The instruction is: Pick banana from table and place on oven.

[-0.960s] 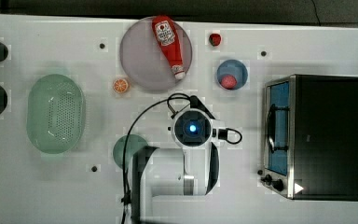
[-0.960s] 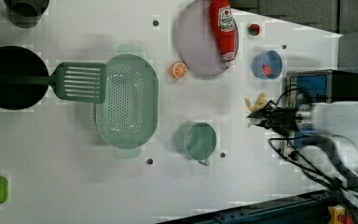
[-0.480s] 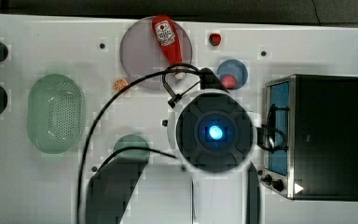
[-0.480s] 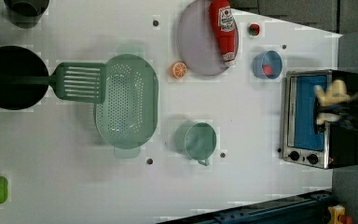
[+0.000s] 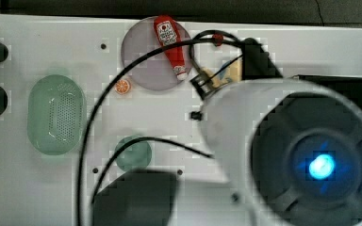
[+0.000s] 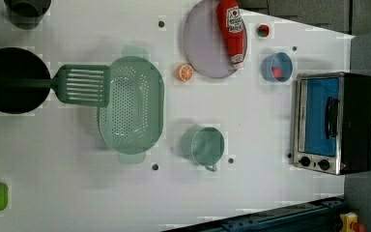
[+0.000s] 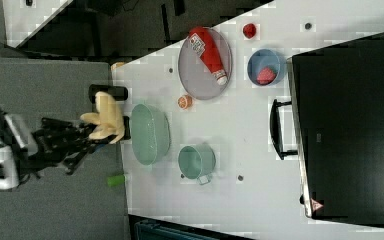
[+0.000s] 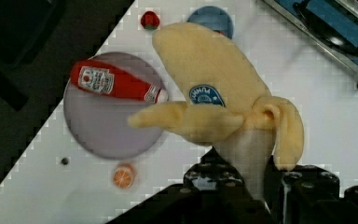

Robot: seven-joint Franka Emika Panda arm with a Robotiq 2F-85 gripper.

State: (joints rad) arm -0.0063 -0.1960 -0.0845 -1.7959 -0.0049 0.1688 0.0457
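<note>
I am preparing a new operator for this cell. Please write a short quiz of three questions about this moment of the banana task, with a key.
1. True or false: the banana lies on top of the oven.
2. What rests on the grey plate? A) an orange half B) a ketchup bottle C) a spatula
3. Fill in: the gripper is shut on the ____.

Key: 1 false, it is held up in the air. 2 B, the ketchup bottle. 3 banana.
</note>
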